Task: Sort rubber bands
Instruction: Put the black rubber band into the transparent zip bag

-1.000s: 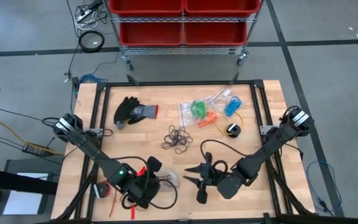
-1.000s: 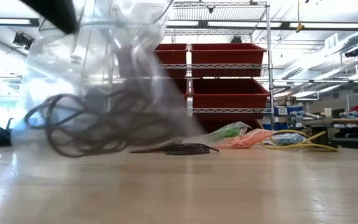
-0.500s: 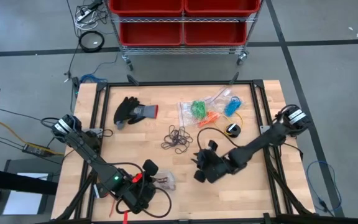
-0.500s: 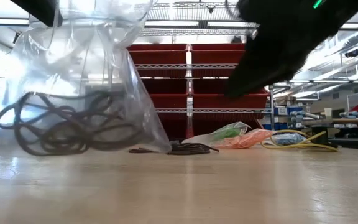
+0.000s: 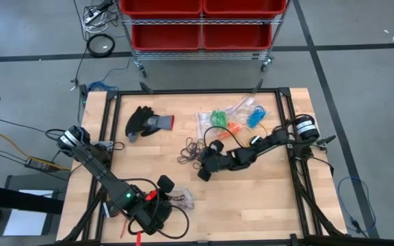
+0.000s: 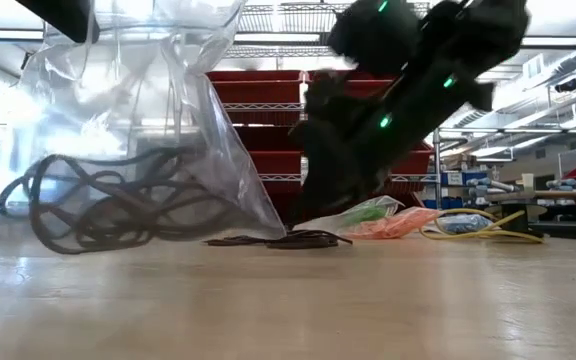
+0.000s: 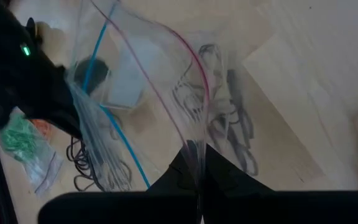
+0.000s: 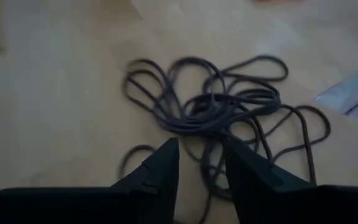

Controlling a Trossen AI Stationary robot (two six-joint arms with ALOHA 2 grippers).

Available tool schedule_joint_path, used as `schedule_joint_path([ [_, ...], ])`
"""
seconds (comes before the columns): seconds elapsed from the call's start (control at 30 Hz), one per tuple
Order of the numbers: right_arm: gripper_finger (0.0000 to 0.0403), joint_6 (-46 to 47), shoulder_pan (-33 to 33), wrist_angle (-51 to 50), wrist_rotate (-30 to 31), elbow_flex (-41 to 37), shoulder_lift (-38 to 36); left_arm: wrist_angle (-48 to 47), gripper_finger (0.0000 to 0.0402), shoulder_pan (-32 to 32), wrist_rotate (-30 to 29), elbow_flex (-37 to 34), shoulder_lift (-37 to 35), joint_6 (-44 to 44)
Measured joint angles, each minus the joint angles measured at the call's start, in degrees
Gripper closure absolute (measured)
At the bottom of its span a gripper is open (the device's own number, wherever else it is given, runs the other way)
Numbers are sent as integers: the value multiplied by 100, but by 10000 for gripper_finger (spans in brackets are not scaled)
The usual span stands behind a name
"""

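Note:
A loose pile of black rubber bands (image 5: 193,152) lies on the wooden table (image 5: 265,205). My right gripper (image 8: 202,163) hangs open just over the pile's near edge (image 8: 210,115), slanting down, and touches nothing. Near the front edge my left gripper (image 7: 194,163) is shut on a clear zip bag (image 6: 128,140) with more black rubber bands (image 6: 108,205) inside. Green (image 5: 217,119), orange (image 5: 230,128) and blue (image 5: 255,116) rubber bands lie in clear bags farther back. My left gripper pinches the clear bag's upper edge (image 7: 194,146) near its zip strip between its two fingers, slanting down from above. The bag hangs below the fingers, open and slack, and the bands have sunk to its bottom (image 6: 78,235). Whether the bottom touches the table I cannot tell.
A black glove (image 5: 146,121) lies at the far left of the table. A yellow cable (image 6: 488,232) with a small black part (image 5: 255,142) lies beside the filled bags. Black frame rails (image 5: 289,109) line the table's sides; a cart with red bins (image 5: 200,24) stands beyond.
My right gripper has swung from the table's near edge toward the far edge and a little left, sinking until it hangs over the pile of black bands. The bag in my left gripper has swayed and now hangs steadier.

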Motion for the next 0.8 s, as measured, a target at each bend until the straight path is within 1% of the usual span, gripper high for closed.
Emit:
schedule_joint_path([
  [0.1, 274, 206, -261, 18, -437, 143, 353, 4, 400, -25, 0, 0, 0, -15],
  [0.13, 270, 262, -319, 59, -468, 198, 461, 14, 400, -27, 0, 0, 1, -15],
  [0.27, 260, 401, -475, 128, -1014, 468, 873, 67, 400, -27, 3, 0, 5, -16],
  [0.33, 276, 534, -493, 127, -1019, 538, 1028, 149, 400, -27, 5, 0, 8, -16],
  [0.37, 293, 638, -492, 84, -975, 538, 1039, 183, 400, -27, 22, 0, 10, -17],
  [0.47, 371, 871, -444, -66, -890, 540, 1042, 184, 400, -27, 81, 0, 20, -26],
  [0.5, 386, 861, -407, -101, -791, 540, 1006, 193, 400, -27, 97, 0, 34, -46],
  [0.57, 394, 840, -339, -196, -703, 528, 914, 190, 400, -27, 129, -2, 51, -55],
  [0.67, 400, 832, -218, -591, -728, 490, 699, 193, 400, -27, 151, -2, 55, -83],
  [0.8, 401, 1244, 31, -1470, -801, 481, 398, 175, 400, -27, 181, -2, 55, -139],
])
